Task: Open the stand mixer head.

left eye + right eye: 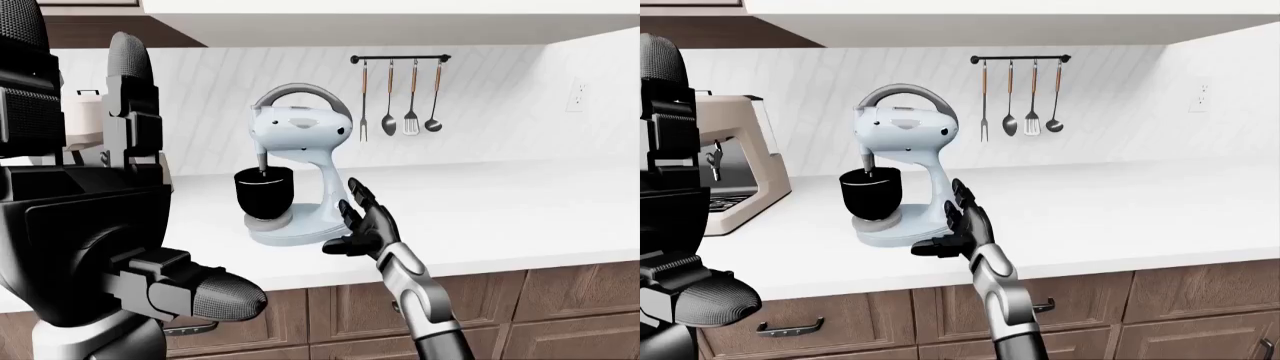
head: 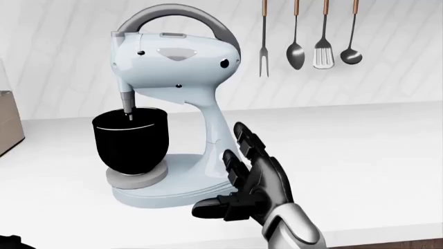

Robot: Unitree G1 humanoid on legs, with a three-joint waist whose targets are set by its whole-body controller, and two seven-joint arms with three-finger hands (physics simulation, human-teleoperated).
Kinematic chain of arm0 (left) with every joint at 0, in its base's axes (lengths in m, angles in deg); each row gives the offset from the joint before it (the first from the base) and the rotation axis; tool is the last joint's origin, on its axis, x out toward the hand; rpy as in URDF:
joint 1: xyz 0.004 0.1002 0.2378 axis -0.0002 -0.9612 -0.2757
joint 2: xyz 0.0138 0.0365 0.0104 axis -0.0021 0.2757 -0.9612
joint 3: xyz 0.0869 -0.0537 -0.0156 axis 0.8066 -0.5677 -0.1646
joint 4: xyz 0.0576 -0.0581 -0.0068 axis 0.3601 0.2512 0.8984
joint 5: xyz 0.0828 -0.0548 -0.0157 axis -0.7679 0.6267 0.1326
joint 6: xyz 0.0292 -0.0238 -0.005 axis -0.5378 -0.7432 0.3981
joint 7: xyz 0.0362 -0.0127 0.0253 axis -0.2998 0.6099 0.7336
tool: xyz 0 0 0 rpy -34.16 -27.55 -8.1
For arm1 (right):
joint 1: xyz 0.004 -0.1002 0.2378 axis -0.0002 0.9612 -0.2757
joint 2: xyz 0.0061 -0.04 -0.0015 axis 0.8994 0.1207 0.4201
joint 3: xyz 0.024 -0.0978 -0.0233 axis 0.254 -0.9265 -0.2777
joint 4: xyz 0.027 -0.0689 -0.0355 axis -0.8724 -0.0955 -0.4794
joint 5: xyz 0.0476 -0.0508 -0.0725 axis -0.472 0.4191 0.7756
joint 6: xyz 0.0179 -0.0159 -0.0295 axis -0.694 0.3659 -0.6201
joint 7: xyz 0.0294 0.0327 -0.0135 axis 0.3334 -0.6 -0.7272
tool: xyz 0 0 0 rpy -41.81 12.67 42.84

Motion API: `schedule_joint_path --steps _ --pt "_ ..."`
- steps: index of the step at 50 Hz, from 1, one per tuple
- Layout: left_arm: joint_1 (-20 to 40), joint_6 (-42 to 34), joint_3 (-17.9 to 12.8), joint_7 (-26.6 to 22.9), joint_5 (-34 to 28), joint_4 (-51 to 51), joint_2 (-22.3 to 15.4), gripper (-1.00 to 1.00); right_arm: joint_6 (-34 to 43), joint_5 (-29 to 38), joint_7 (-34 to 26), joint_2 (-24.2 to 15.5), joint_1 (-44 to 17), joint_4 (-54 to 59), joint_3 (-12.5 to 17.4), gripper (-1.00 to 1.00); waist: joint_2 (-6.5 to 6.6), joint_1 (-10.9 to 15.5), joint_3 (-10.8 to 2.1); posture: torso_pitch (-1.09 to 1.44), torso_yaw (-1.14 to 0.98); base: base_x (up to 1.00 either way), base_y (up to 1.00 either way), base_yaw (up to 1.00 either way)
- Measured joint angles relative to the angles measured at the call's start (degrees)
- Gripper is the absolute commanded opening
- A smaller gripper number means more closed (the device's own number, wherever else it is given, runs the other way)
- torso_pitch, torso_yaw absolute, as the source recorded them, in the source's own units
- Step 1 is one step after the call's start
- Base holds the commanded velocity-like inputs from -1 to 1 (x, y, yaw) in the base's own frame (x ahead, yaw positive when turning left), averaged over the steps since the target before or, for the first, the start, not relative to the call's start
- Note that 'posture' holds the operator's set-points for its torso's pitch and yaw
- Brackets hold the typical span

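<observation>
In the left-eye view, the stand mixer (image 1: 293, 166) is standing on the white counter (image 1: 520, 202), its head (image 1: 298, 127) lying level over the black bowl (image 1: 264, 192). The right hand (image 1: 362, 227) is hovering just right of the mixer's base, fingers spread apart and gripping nothing. The left hand (image 1: 100, 210) is filling the space left of the mixer, very close to the camera, with its fingers pointing up; whether it is open or closed cannot be told. A rail of utensils (image 1: 400, 97) is hanging on the wall up and to the right of the mixer.

In the head view, the mixer is taking up the left half, its grey handle (image 2: 176, 18) arching over the head and the beater shaft (image 2: 128, 106) dipping into the bowl. The right hand's fingertips (image 2: 242, 132) are standing just beside the mixer's column (image 2: 214, 132); contact cannot be judged. Its thumb (image 2: 211, 209) is pointing toward the mixer's base (image 2: 173, 187).

In the right-eye view, a coffee machine (image 1: 735, 161) is sitting on the counter to the left of the mixer. Wooden cabinet drawers (image 1: 1080, 300) are running below the counter, under the mixer.
</observation>
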Motion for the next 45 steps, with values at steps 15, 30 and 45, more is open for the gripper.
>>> schedule_joint_path --steps 15,30,45 --pt "-0.1 0.2 0.0 -0.1 -0.1 0.2 0.1 1.0 -1.2 0.5 -0.2 0.2 -0.9 2.2 -0.1 1.0 0.04 0.0 0.01 -0.65 0.0 0.0 0.0 0.0" --pt "-0.3 0.4 0.2 -0.3 -0.3 0.3 0.2 1.0 -2.8 0.9 -0.4 0.3 -2.4 5.6 0.2 1.0 0.09 0.0 0.05 -0.65 0.0 0.0 0.0 0.0" --pt "-0.2 0.2 0.0 -0.2 0.1 0.2 0.1 1.0 -4.3 1.1 -0.4 0.4 -4.6 9.4 0.6 1.0 0.14 0.0 0.03 -0.65 0.0 0.0 0.0 0.0"
